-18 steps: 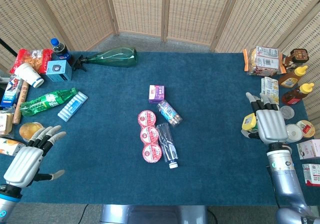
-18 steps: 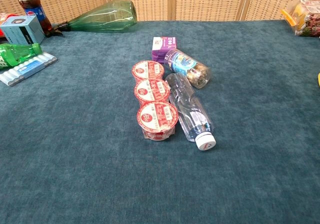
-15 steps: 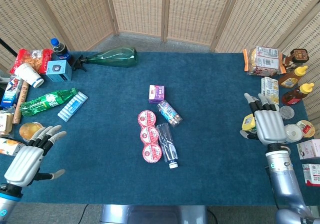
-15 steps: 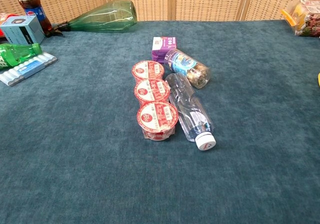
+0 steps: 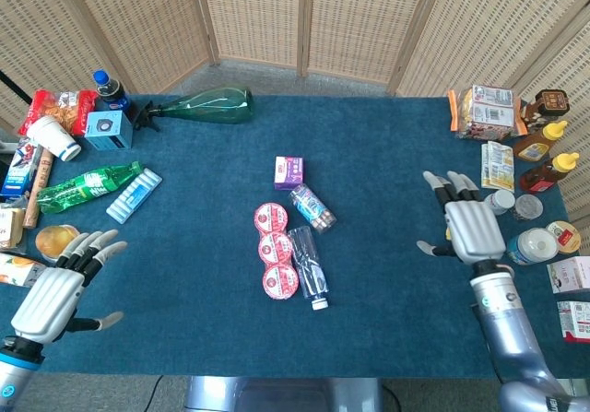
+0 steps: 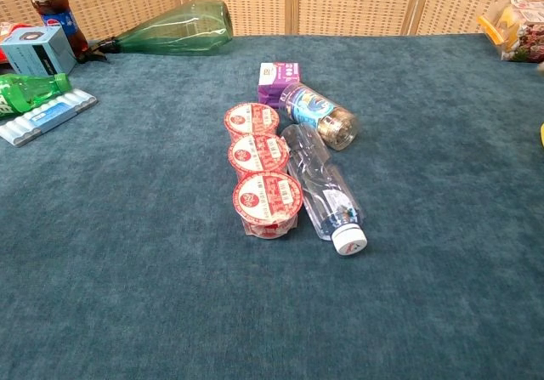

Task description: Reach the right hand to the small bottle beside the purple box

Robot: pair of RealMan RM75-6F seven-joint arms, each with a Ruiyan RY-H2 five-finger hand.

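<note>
Head view: right hand (image 5: 472, 230) is spread, holding nothing, well apart from the small clear lying bottle with a blue label (image 5: 312, 207), which touches the purple box (image 5: 289, 171). Left hand (image 5: 57, 288) also spread, idle. Risk: fingers nudge the big clear water bottle (image 5: 307, 264) (round, prob. rolls).

Chest view: only the right hand's fingertips show, at the right edge; small bottle (image 6: 320, 115) seems just beside the red-lidded cups (image 6: 257, 169).

- The left hand (image 5: 53, 294) shows only in the head view; its forearm is cut off at the near left corner.
- The snack pack (image 6: 516, 27) is clipped by the chest view's right edge.
- Labels on the small bottle (image 5: 312, 207) and purple box (image 5: 289, 171) are too small to read.
</note>
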